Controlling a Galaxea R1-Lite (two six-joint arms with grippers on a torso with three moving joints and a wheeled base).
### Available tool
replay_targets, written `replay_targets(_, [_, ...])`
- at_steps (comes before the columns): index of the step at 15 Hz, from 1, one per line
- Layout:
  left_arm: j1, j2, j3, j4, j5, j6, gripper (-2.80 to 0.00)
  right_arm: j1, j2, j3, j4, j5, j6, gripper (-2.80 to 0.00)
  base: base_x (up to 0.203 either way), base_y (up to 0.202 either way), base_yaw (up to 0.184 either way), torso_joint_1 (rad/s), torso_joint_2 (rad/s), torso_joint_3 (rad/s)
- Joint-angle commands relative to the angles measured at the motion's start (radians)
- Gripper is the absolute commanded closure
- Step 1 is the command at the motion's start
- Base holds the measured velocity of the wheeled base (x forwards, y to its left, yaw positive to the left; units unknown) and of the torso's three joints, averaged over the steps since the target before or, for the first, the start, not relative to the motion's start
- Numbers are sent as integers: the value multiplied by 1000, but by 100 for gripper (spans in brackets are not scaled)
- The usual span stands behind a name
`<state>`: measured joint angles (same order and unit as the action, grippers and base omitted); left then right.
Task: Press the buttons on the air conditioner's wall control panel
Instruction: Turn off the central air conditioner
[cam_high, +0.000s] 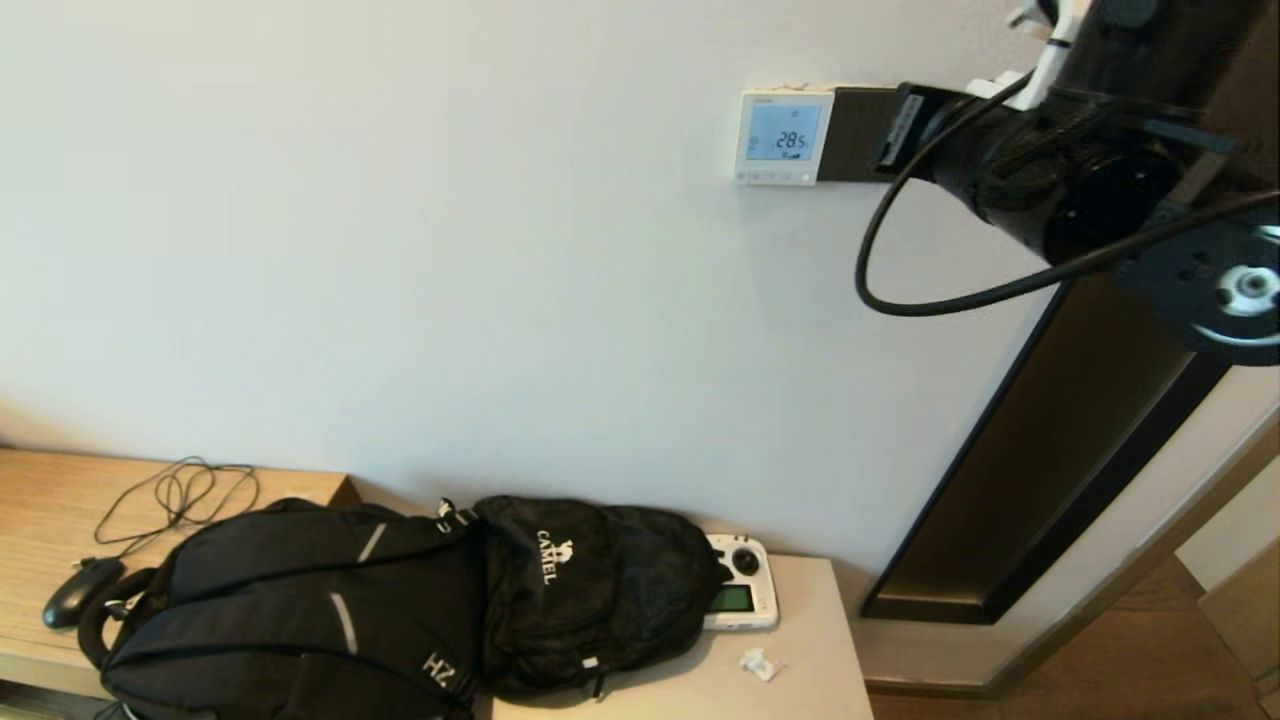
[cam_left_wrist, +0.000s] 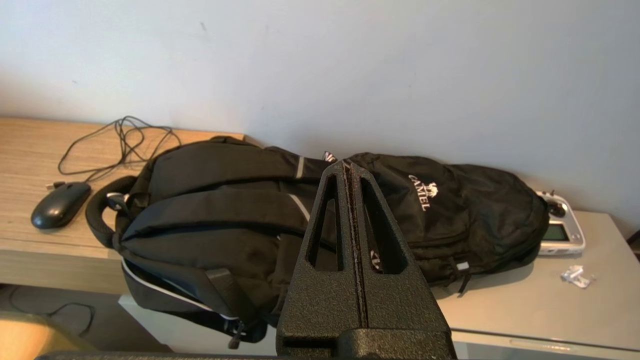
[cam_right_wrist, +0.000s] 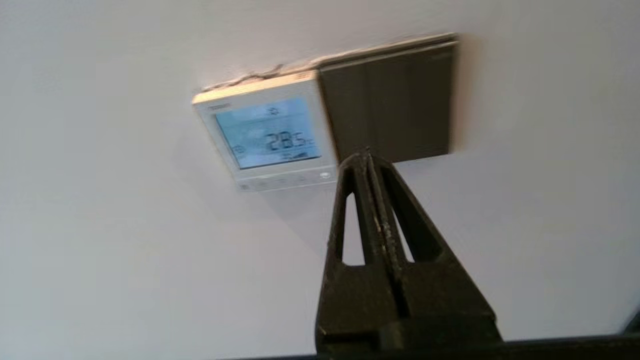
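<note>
Panel (cam_high: 785, 137) sits upper right of centre in the head view, its right edge butting a dark plate (cam_high: 850, 135) — bare wall left and below it. Buttons (cam_right_wrist: 285, 181) line its lower edge. Right gripper (cam_right_wrist: 367, 152) is raised near the wall just beside the panel's lower right corner, jaws pressed together, nothing held. Left gripper (cam_left_wrist: 346, 165) hangs over a backpack (cam_left_wrist: 210, 210), jaws also closed, empty.
</note>
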<state>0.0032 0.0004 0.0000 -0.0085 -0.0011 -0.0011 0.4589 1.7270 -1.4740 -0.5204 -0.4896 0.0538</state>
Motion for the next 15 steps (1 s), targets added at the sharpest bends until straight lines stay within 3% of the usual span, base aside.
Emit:
replay_targets(1, [0, 0, 0, -1, 1, 0, 0, 13, 90, -62, -2, -2, 1, 0, 0, 0, 0, 0, 0, 0])
replay_targets(9, [0, 0, 0, -1, 0, 0, 0, 36, 228, -217, -1, 8, -2, 0, 0, 0, 0, 0, 0, 0])
replay_targets(15, [1, 0, 0, -1, 0, 0, 0, -1, 329, -310, 18, 8, -9, 0, 0, 0, 0, 0, 0, 0])
